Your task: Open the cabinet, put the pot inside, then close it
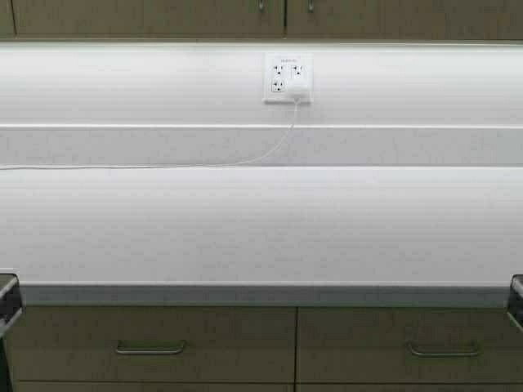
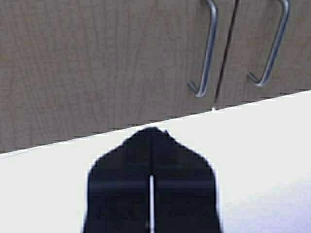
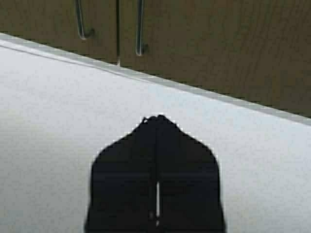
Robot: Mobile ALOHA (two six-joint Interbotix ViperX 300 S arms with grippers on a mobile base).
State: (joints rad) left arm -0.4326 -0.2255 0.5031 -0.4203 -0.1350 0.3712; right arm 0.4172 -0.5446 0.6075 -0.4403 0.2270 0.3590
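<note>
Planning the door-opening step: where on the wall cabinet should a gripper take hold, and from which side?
Grip a slim vertical metal handle at the cabinet's centre seam, near its lower end. Come straight from the front: it stands off the closed door, leaving a gap behind. Left gripper and right gripper are both shut, so open first.

The broad white countertop (image 1: 261, 229) lies open from left to right. Only a thin white cord (image 1: 245, 159) trails along its far edge from the white wall outlet (image 1: 288, 78). Above, the tan wood-grain cabinet doors (image 1: 163, 16) stand shut.
</note>
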